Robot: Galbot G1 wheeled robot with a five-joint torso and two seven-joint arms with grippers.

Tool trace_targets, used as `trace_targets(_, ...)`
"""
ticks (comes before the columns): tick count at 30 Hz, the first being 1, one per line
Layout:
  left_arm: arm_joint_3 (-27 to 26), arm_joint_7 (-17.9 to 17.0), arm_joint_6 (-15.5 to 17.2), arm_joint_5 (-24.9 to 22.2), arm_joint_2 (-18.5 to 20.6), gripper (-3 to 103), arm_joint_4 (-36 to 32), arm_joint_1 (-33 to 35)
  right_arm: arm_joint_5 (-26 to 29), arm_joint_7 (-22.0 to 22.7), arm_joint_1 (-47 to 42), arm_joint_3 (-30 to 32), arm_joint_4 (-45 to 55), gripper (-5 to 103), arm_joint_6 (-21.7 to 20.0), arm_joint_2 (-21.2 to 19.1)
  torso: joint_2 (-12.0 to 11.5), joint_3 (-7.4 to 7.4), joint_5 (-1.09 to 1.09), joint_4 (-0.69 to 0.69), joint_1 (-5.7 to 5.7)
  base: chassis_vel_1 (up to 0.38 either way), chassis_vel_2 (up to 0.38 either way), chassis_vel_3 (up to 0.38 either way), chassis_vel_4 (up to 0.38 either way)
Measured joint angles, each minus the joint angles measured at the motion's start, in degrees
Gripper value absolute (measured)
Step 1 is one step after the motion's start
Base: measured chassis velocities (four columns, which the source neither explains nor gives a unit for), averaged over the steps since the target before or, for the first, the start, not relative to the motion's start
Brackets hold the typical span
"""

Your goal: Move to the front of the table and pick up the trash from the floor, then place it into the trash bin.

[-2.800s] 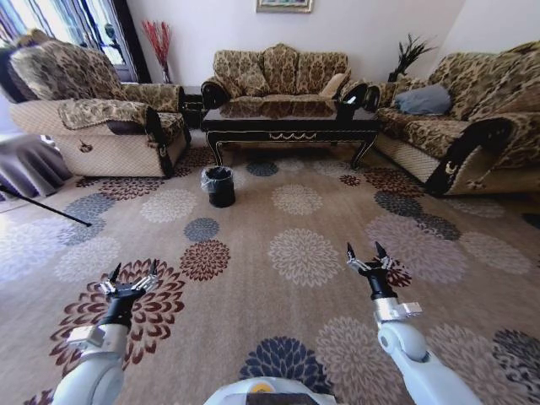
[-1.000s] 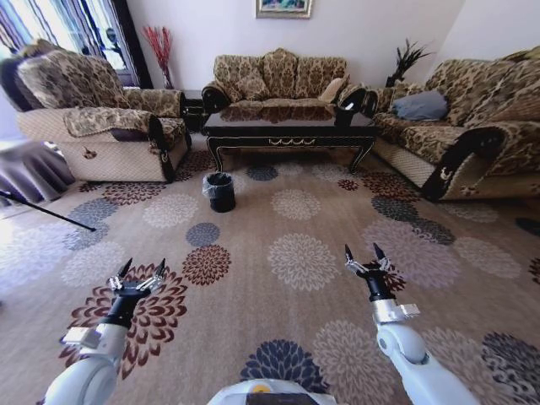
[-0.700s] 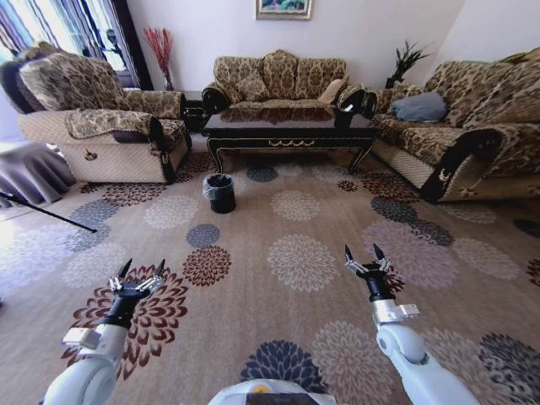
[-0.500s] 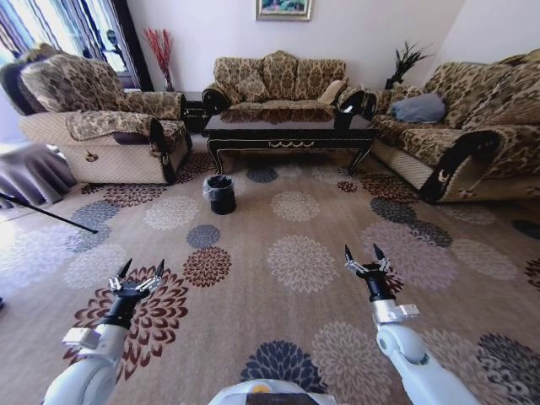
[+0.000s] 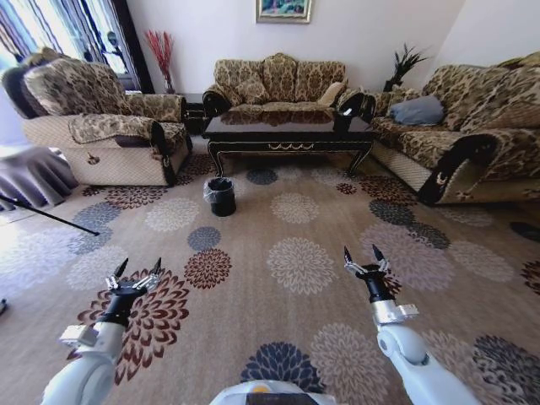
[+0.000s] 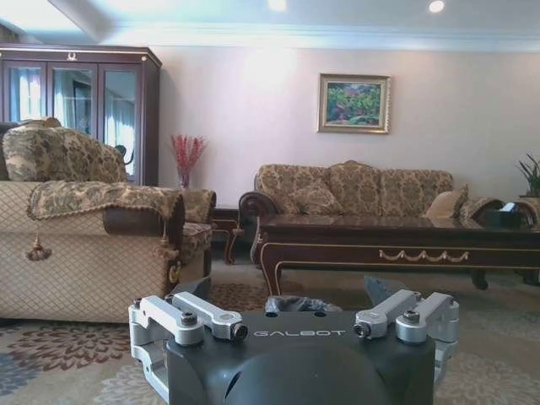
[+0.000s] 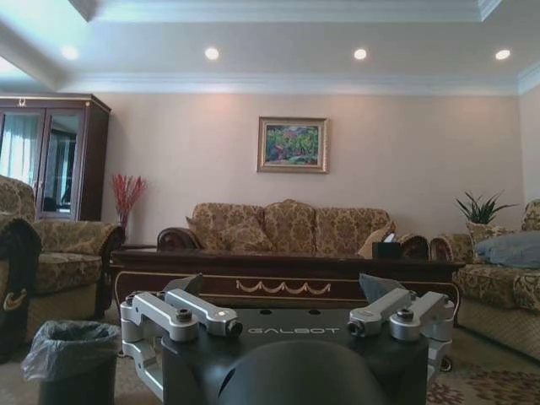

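The dark glossy table stands far ahead between the sofas, also seen in the left wrist view and the right wrist view. The black trash bin with its clear liner sits on the flowered floor left of the table's front; it also shows in the right wrist view. The trash is out of view. My left gripper and right gripper hover well above the carpet, both open and holding nothing, far short of the bin.
An armchair stands at the left and a long sofa at the right, with another sofa behind the table. A thin dark rod lies on the floor at the far left. Wide carpet lies between me and the table.
The whole head view has shifted a little, so the camera has moved. Both grippers keep the same open pose before me.
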Motion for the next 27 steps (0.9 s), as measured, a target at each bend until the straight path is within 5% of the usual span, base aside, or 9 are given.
trace_targets(6,-4.3,-1.2,4.0,-4.4,1.7,100,1.5,-2.9,0.4,0.3,-2.5,3.4,2.6,100,-7.7,-3.0,1.5,0.96,0.0,-0.01,0.49,0.0,0.0,0.0,0.0)
trace_targets(12,-6.0,-2.8,7.8,-6.0,2.6,100,2.7,-4.7,-0.2,3.0,-3.2,5.9,3.7,100,-10.8,-4.0,2.9,1.98,0.0,0.0,0.92,0.0,0.0,0.0,0.0)
trace_targets(27,-6.3,-2.7,10.8,-7.4,3.2,100,3.1,-6.3,0.0,4.4,-3.1,6.9,4.7,100,-11.7,-3.8,6.1,4.13,0.0,-0.01,2.02,0.0,0.0,0.0,0.0)
